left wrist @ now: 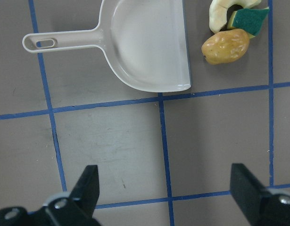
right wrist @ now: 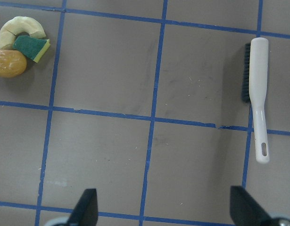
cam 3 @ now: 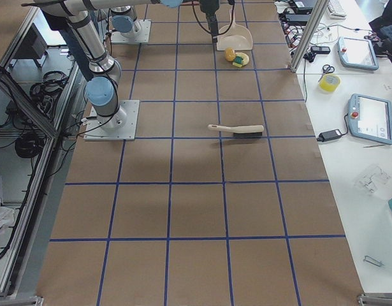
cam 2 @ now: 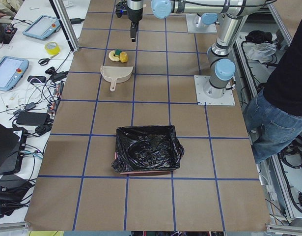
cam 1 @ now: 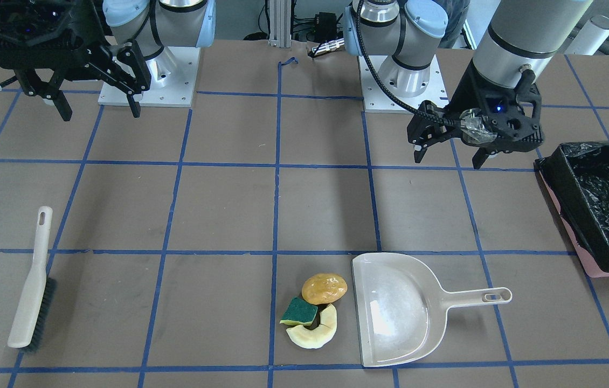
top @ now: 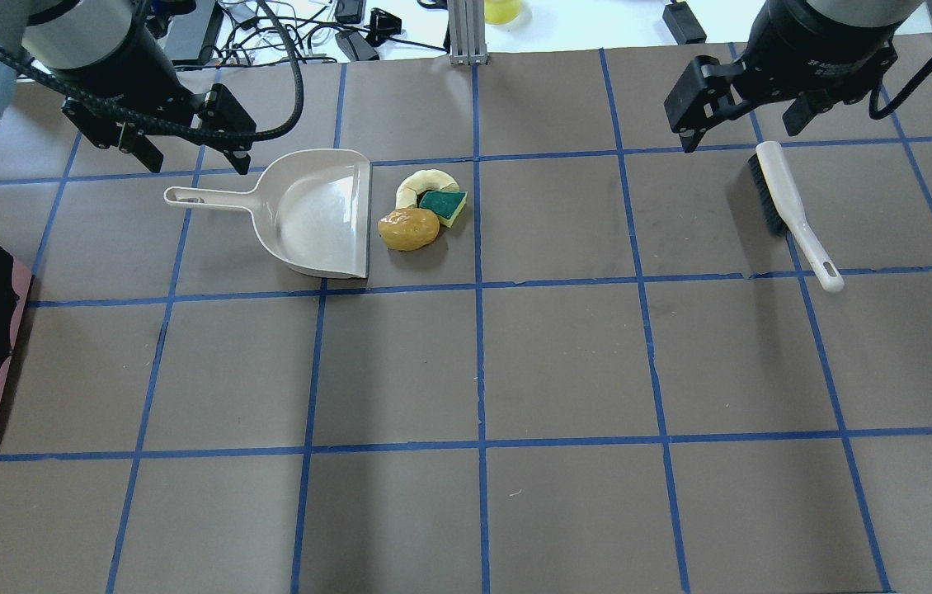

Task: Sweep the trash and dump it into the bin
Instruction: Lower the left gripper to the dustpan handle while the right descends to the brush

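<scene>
The trash lies in a tight cluster on the table: an orange-yellow lump (cam 1: 324, 288) (top: 408, 228), a green-topped sponge piece (cam 1: 299, 311) (top: 443, 203) and a pale crescent slice (cam 1: 315, 334) (top: 425, 180). The bin (cam 1: 563, 194) (top: 8, 330), pink-sided with a black bag, stands at the table's end on my left side. My left gripper (cam 1: 449, 159) (top: 198, 161) is open and empty, hovering above the table near the dustpan's handle. My right gripper (cam 1: 99, 112) (top: 740, 136) is open and empty, hovering near the brush.
A beige dustpan (cam 1: 396, 312) (top: 322, 214) lies flat with its open lip right beside the trash. A white brush with dark bristles (cam 1: 32, 291) (top: 788, 206) lies on my right side. Blue tape lines grid the brown table.
</scene>
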### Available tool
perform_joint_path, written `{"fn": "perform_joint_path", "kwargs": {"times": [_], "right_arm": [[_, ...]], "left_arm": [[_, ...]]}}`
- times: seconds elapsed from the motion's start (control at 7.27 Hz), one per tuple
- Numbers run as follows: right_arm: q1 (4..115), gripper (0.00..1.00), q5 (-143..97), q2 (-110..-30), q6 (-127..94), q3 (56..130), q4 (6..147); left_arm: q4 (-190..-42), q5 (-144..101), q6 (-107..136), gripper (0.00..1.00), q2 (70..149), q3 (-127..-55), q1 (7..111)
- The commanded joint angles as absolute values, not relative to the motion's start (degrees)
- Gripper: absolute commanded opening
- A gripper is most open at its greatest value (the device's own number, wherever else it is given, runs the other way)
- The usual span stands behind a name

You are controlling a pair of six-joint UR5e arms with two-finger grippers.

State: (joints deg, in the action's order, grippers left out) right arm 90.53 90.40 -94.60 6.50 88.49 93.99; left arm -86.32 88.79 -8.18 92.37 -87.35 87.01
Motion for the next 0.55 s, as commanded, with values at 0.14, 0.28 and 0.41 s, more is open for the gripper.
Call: {"fn": "perform_joint_path", "kwargs": {"times": [0.14,0.28,0.41], "right_arm": [[90.5,1.0,90.4,-94.6,6.4,88.4,94.0],[90.4,1.0,90.4,-94.7,5.8,87.9,94.5],[90.5,1.0,90.3,-94.7,5.5,87.7,94.2]], "left_arm": [[-86.0,88.7,-9.2,0.99,92.7,-87.1,86.8],[-85.6,88.5,-11.6,0.99,93.6,-86.9,86.2],[-82.1,88.8,-20.8,1.0,95.3,-87.0,85.7]]}}
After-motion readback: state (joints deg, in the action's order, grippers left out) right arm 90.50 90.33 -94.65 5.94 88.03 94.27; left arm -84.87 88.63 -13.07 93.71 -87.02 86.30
